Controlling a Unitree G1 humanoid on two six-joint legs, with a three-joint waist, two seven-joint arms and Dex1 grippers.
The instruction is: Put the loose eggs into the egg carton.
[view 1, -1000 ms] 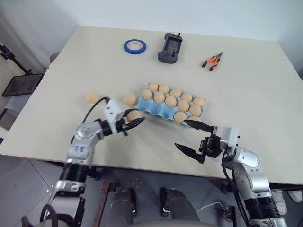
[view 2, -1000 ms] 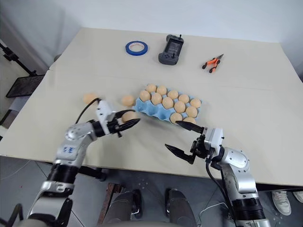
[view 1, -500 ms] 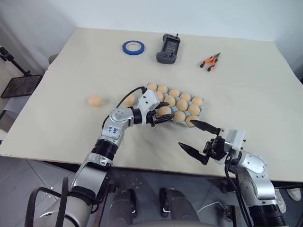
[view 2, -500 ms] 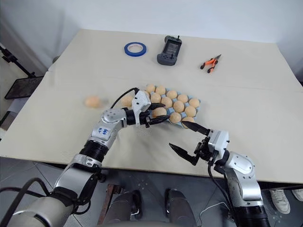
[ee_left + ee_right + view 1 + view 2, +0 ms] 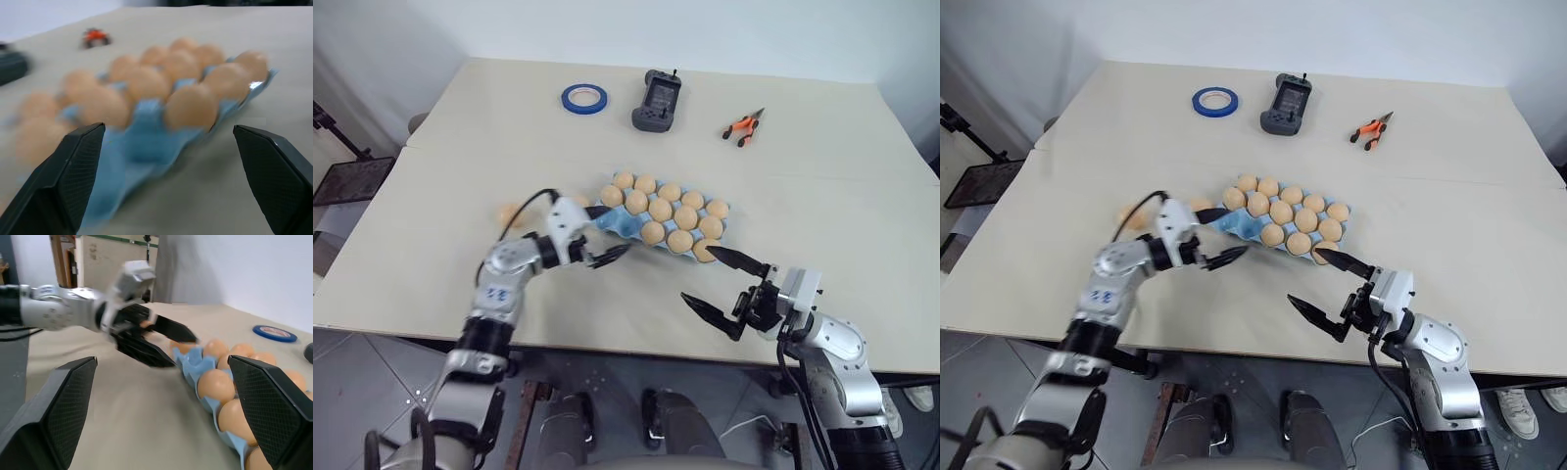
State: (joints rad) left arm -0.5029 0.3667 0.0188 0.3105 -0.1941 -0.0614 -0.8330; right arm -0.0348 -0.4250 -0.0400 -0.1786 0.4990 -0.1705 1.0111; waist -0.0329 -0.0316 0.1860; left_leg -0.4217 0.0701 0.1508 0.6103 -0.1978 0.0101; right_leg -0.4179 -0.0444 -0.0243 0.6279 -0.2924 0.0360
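Two loose pale orange-tan eggs lay on the beige worktop left of the light blue moulded egg carton, one partly hidden behind the left arm. Most of the carton's hollows held eggs. The left gripper hung level at the carton's near-left corner, jaws wide and empty, apparently between placements; the next move called for reaching left to a stray egg. The right gripper hovered near the carton's near-right corner, jaws wide, holding nothing.
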